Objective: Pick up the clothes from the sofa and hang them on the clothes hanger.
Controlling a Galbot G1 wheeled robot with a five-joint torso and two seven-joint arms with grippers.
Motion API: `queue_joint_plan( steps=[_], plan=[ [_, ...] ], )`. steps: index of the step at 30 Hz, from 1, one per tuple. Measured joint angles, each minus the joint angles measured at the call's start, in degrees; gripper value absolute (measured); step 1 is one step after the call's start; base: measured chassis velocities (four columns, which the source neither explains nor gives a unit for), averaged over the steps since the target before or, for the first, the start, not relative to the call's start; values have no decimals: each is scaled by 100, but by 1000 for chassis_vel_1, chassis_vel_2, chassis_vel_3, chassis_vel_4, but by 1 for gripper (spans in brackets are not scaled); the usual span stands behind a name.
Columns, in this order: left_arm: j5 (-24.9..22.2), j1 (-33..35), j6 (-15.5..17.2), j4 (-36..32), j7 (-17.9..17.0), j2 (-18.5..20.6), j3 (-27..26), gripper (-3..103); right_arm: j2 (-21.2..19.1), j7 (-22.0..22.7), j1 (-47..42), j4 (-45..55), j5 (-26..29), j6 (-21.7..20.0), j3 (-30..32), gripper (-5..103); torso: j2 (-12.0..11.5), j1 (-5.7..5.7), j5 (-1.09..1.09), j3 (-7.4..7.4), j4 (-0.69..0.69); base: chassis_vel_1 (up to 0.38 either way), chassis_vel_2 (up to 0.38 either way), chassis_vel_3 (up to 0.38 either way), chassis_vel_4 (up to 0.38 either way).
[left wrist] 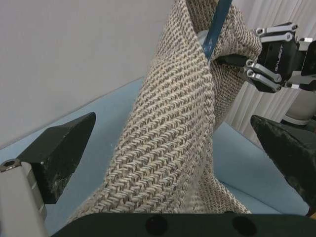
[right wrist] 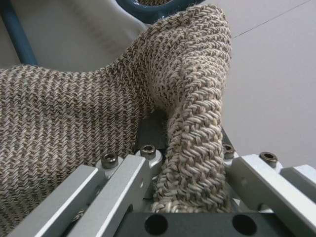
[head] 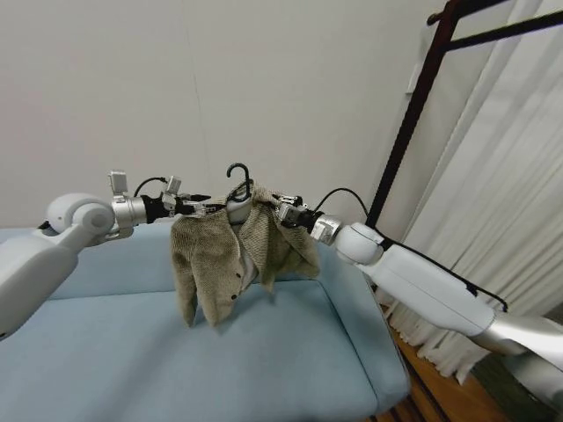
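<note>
A beige knit cardigan [head: 215, 255] hangs on a dark hanger [head: 237, 178], held up in the air above the light blue sofa [head: 220, 369]. My left gripper [head: 187, 207] is at one shoulder of the cardigan. In the left wrist view its black fingers [left wrist: 64, 148] stand wide apart and open, with the knit fabric [left wrist: 173, 128] hanging loose between them. At the other shoulder, my right gripper [head: 287, 212] is shut on a bunched fold of the cardigan [right wrist: 192, 123]. The hanger's blue bar [left wrist: 217, 24] runs under the collar.
A dark clothes rack [head: 413, 114] rises at the right behind the sofa's end, with pale curtains [head: 501, 176] beyond it. A plain wall stands behind. A strip of wood floor [head: 431, 391] shows beside the sofa.
</note>
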Motion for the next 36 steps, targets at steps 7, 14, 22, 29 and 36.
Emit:
queue_joint_plan(
  steps=[7, 14, 22, 29, 36],
  plan=[
    [23, -491, 190, 131, -22, -113, 519, 100, 55, -18, -12, 42, 2, 22, 99, 10, 0, 0, 1, 0, -2, 0, 0, 0, 0],
    [76, -835, 192, 235, 8, -206, 959, 88, 2, -41, -35, 96, 14, 54, 167, 10, 0, 0, 1, 0, -2, 0, 0, 0, 0],
    [168, -1017, 137, 301, 11, -362, 1242, 60, 18, -61, -46, 87, 23, 116, 222, 10, 0, 0, 0, 0, -2, 0, 0, 0, 0],
    [188, -1106, 104, 297, 20, -458, 1386, 33, -37, -75, -46, 113, 70, 183, 275, 10, 0, 0, 1, 0, -2, 0, 0, 0, 0],
    [190, -1238, 88, 331, 43, -495, 1508, 10, -86, -94, -46, 103, 105, 274, 295, 11, 0, 0, 1, 0, -2, 0, 0, 0, 0]
  ],
)
